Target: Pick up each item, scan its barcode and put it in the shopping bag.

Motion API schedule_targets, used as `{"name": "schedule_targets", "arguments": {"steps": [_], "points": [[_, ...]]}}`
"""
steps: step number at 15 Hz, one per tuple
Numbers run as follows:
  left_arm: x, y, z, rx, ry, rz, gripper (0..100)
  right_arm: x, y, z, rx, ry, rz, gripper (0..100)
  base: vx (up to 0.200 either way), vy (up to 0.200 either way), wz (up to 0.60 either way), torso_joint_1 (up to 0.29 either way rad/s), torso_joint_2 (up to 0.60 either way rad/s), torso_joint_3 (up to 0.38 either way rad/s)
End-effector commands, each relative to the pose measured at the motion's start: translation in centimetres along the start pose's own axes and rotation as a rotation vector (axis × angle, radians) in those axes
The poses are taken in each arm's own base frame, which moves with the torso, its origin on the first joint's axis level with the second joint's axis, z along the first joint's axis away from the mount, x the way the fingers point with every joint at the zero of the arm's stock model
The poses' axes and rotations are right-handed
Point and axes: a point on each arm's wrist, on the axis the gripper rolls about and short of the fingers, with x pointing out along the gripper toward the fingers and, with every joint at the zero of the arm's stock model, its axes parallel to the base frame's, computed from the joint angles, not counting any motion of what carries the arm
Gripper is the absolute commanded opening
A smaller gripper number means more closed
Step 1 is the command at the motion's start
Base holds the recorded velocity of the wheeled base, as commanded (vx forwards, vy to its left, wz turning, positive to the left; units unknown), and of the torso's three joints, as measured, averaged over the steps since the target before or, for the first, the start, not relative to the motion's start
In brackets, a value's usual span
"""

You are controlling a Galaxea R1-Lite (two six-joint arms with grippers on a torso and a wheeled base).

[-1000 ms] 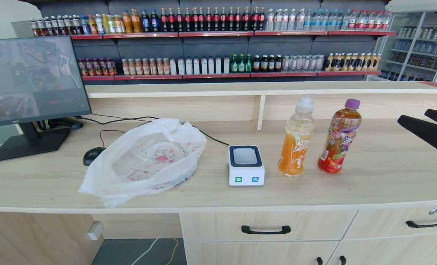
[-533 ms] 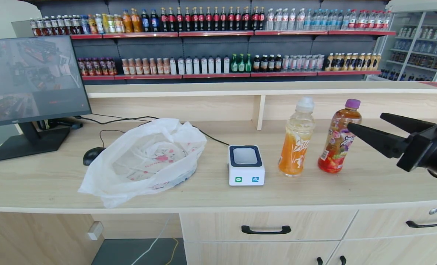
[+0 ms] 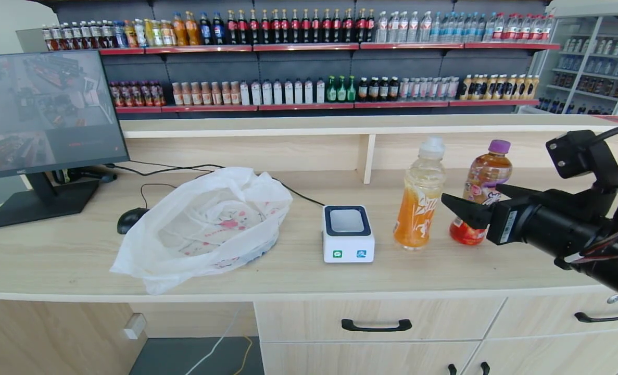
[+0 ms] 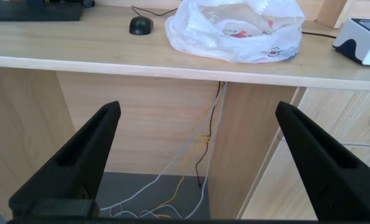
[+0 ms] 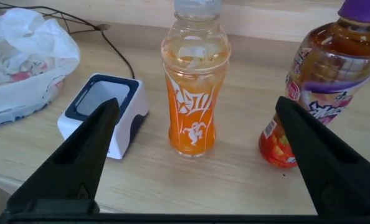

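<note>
So the right hand (image 3: 470, 191) hangs over the tabletop (image 3: 288, 271) with its two black wedge fingers spread wide and nothing gripped. From the head view, one finger crosses in front of the purple-capped bottle (image 3: 484, 174) and hides much of its label and lower half. I can't tell from there whether it touches. In the right wrist view both bottles look to be ahead of the fingertips.

The orange bottle (image 3: 419, 200) stands upright just beside the purple-capped one. It's clear ribbed plastic with a pale cap, and the orange label covers roughly the lower half. The wrist view cuts off its cap and also the far side of the purple-capped bottle. I can't make out a barcode on either.

The scanner (image 3: 348, 233) is a small white box with a dark-framed glossy window, between the orange bottle and the shopping bag (image 3: 210, 224). The bag is thin, crinkly white plastic with pinkish print, slumped open. Its inside is hard to read.

The left hand (image 4: 197, 107) is down below the tabletop edge, facing the wood-grain cabinet front. It's spread wide too and holds nothing.

The monitor (image 3: 43, 112) is cut off at the edge, with a black mouse (image 3: 130, 219) near its stand.
</note>
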Motion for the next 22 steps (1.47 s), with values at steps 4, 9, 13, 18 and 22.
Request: {"name": "schedule_targets", "arguments": {"steps": [4,9,13,18,22], "points": [[0.0,0.0,0.0,-0.001,-0.001,0.000,100,1.1,2.1,-0.8,-0.040,0.034,-0.056,100,0.000,0.000,0.00,0.000,0.00,0.000],[0.0,0.0,0.0,0.000,-0.001,0.000,100,5.0,2.5,-3.9,-0.009,-0.011,-0.106,100,0.000,0.000,0.00,0.000,0.00,0.000],[0.0,0.0,0.0,0.000,-0.001,0.000,100,6.4,2.3,-5.2,-0.010,-0.002,-0.121,100,0.000,0.000,0.00,0.000,0.00,0.000],[0.0,0.0,0.0,0.000,-0.001,0.000,100,7.3,2.1,-5.8,-0.001,-0.040,-0.135,100,0.000,0.000,0.00,0.000,0.00,0.000],[0.0,0.0,0.0,0.000,-0.001,0.000,100,7.4,2.1,-6.0,-0.001,-0.036,-0.136,100,0.000,0.000,0.00,0.000,0.00,0.000]]}}
